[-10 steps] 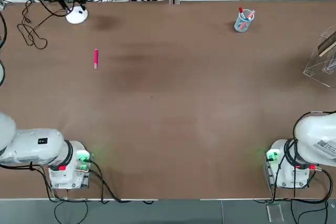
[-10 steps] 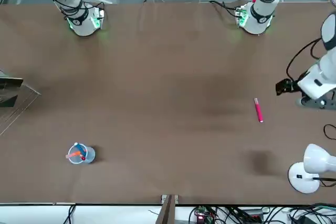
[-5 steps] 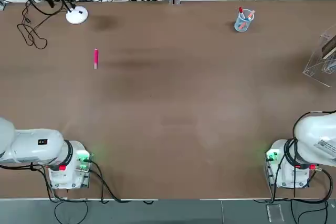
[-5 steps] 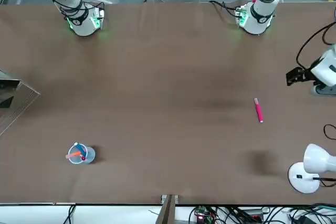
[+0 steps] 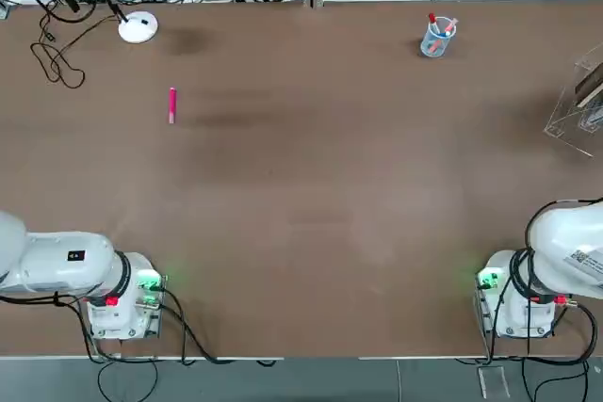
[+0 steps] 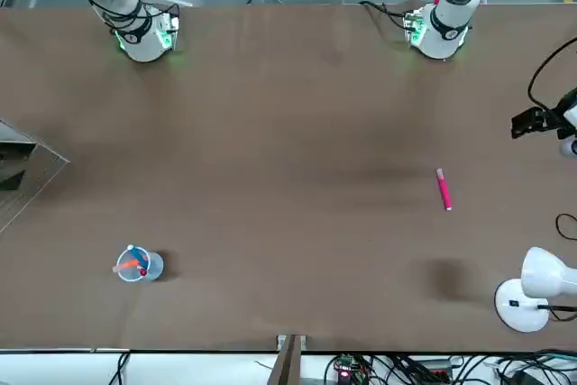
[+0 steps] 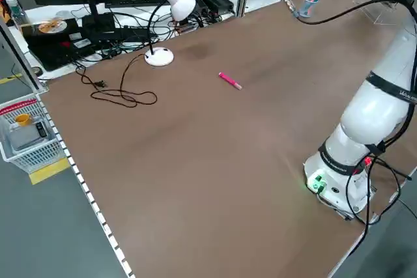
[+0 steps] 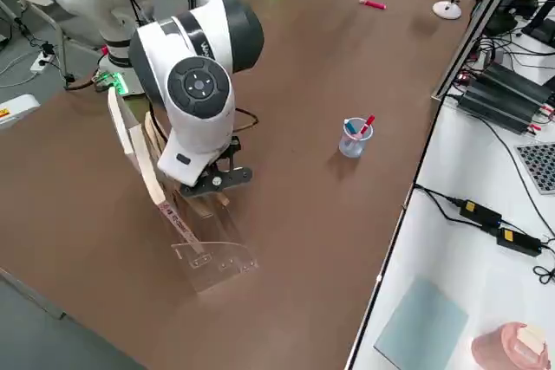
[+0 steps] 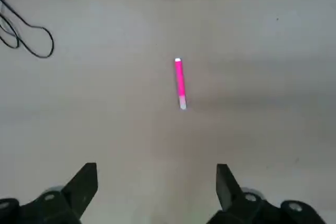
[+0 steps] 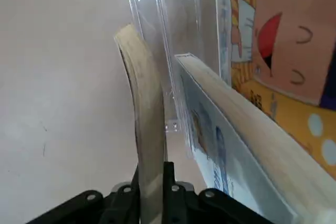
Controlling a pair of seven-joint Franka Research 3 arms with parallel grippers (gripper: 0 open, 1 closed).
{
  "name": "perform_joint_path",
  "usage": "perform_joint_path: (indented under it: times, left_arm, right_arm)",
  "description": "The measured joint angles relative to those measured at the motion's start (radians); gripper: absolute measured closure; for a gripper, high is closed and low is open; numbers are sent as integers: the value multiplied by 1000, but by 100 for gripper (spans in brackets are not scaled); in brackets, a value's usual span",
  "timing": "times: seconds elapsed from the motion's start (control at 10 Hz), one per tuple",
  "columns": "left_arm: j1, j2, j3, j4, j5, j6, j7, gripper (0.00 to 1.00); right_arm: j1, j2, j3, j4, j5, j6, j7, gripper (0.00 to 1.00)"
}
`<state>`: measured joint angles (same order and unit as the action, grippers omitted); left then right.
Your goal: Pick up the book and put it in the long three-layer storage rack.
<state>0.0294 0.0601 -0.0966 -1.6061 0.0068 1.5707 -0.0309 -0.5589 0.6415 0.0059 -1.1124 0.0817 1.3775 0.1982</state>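
My right gripper [image 10: 152, 176] is shut on the book [image 10: 148, 129], which shows edge-on as a thin cream strip that bends slightly. The book stands upright against the clear panels of the long three-layer storage rack [image 10: 176, 35]; which layer it is in I cannot tell. In the right side view the gripper [image 8: 211, 183] hangs under the white wrist, holding the book [image 8: 141, 162] at the rack [image 8: 212, 262]. My left gripper [image 9: 156, 188] is open and empty, high over the far left of the table.
A second, thicker book [image 10: 247, 129] with a colourful cover leans in the rack. A pink pen [image 5: 172, 104] lies at the left, a white lamp [image 5: 138, 27] at the far left, and a clear cup of pens [image 5: 437, 37] at the far right.
The left gripper has drifted outward toward the table's far left edge. The right gripper and the book have moved slightly.
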Motion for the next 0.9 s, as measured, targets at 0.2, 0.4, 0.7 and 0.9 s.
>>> perform_joint_path:
  times: [0.2,0.4,0.7,0.9]
  left_arm:
    - [-1,-1,0,21,0,-22,0,3]
    - [-1,0,2,26,-1,-23,0,3]
    - [-1,1,2,26,-2,-24,0,3]
    - [-1,2,3,26,-7,-24,0,3]
  right_arm:
    - [0,7,0,1,-1,13,-1,85]
    - [-4,14,-1,2,-1,28,-5,85]
    - [-11,26,-2,2,-2,46,-29,85]
    - [-11,34,-2,2,-2,62,-34,85]
